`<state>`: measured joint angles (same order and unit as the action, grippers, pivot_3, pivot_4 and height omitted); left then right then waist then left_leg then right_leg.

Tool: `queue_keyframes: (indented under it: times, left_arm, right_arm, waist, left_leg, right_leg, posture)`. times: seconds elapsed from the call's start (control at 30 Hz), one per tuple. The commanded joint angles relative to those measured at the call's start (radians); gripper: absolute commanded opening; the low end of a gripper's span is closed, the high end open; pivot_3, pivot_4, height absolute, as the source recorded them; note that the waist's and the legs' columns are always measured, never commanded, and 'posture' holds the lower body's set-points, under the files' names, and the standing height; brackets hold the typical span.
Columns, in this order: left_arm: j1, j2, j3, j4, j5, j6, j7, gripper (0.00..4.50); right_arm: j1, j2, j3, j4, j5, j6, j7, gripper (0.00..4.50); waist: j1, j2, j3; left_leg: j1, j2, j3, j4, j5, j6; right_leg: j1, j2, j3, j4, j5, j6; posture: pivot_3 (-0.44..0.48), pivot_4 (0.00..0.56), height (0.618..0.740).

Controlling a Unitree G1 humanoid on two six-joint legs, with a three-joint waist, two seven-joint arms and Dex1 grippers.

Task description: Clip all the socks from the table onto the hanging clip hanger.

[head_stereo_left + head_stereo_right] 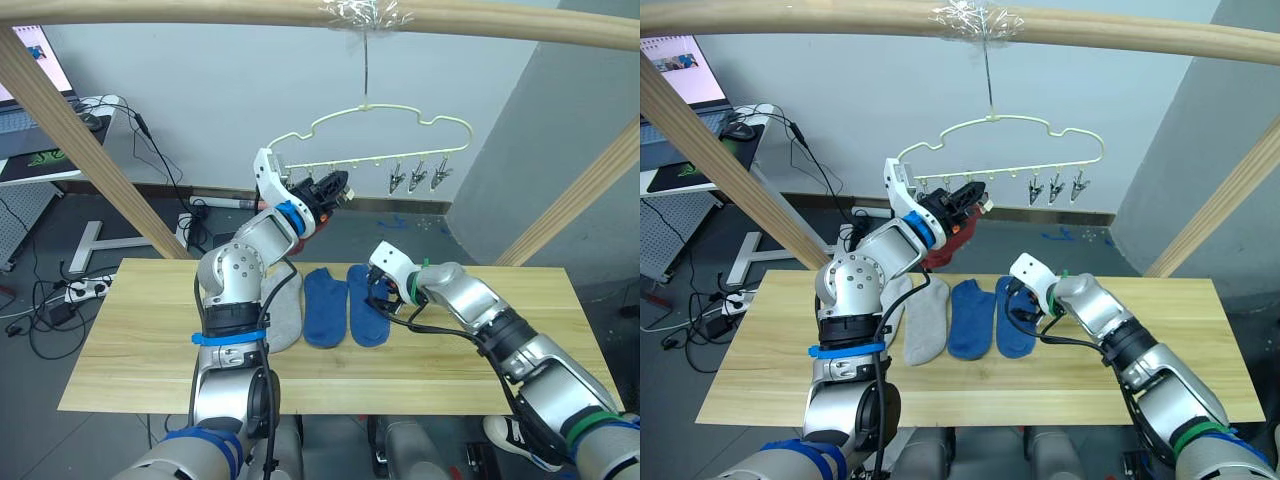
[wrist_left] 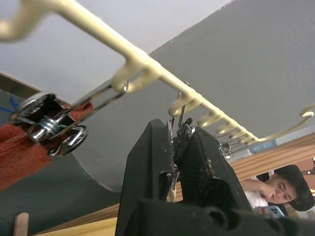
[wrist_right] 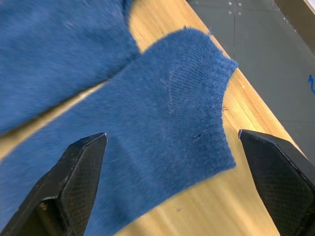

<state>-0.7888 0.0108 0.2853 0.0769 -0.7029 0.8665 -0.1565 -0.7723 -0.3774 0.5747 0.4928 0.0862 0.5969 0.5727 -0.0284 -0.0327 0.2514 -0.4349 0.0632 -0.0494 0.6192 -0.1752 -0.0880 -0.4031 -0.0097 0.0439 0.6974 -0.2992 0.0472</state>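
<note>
My left pincer (image 2: pixel 179 147) squeezes a clip (image 2: pixel 178 129) on the clip hanger (image 1: pixel 1000 130); my right pincer (image 3: pixel 172 179) gapes over a blue sock (image 3: pixel 147 147).

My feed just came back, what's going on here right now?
The left claw is up at the clip hanger, pinched on one of its metal clips, next to a rust red sock already clipped on. The right claw hovers open over a blue sock on the table. Another blue sock and grey socks lie beside it.
</note>
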Motion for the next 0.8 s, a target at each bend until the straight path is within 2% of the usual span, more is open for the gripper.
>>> queue_keyframes:
  times: [0.03, 0.23, 0.43, 0.53, 0.8]
  left_arm:
    - [0.000, -0.001, -0.011, -0.060, -0.018, -0.003, 0.009, 0.23]
    - [0.001, 0.001, -0.013, -0.068, -0.021, -0.004, 0.020, 0.23]
    - [0.000, 0.000, -0.009, -0.069, -0.024, -0.001, 0.027, 0.23]
    - [-0.003, 0.001, -0.005, -0.062, -0.028, -0.001, 0.031, 0.23]
    - [-0.002, 0.000, 0.004, -0.061, -0.036, 0.002, 0.036, 0.23]
  right_arm:
    - [-0.026, 0.036, -0.030, 0.086, -0.048, -0.057, 0.036, 4.50]
    - [-0.033, 0.102, -0.058, 0.204, -0.092, -0.046, 0.080, 4.50]
    - [-0.017, 0.096, -0.060, 0.214, -0.167, -0.086, 0.096, 4.50]
    - [-0.013, 0.098, -0.072, 0.214, -0.183, -0.077, 0.102, 3.89]
    - [0.005, 0.097, -0.090, 0.194, -0.201, -0.054, 0.130, 1.14]
  waist:
    - [0.001, 0.000, 0.000]
    - [0.001, 0.000, 0.000]
    - [0.002, 0.000, 0.000]
    - [0.003, 0.000, 0.000]
    - [0.004, 0.000, 0.000]
  left_leg:
    - [0.000, 0.000, 0.000, 0.000, 0.000, 0.000]
    - [0.001, 0.000, 0.000, 0.000, 0.000, 0.000]
    - [0.001, 0.000, 0.000, 0.000, 0.000, 0.000]
    - [0.001, 0.000, 0.000, 0.000, 0.000, 0.000]
    - [0.002, 0.000, 0.000, 0.000, 0.000, 0.000]
  right_leg:
    - [0.000, 0.000, 0.000, 0.000, 0.000, 0.000]
    - [0.000, 0.000, 0.000, 0.001, 0.000, 0.000]
    - [0.001, 0.000, 0.000, 0.001, 0.000, 0.000]
    - [0.001, 0.000, 0.000, 0.001, 0.000, 0.000]
    - [0.002, 0.000, 0.000, 0.001, 0.001, 0.001]
  posture:
    - [0.051, 0.204, 0.740]
    - [0.070, 0.205, 0.740]
    - [0.075, 0.205, 0.740]
    - [0.075, 0.205, 0.740]
    - [0.071, 0.208, 0.740]
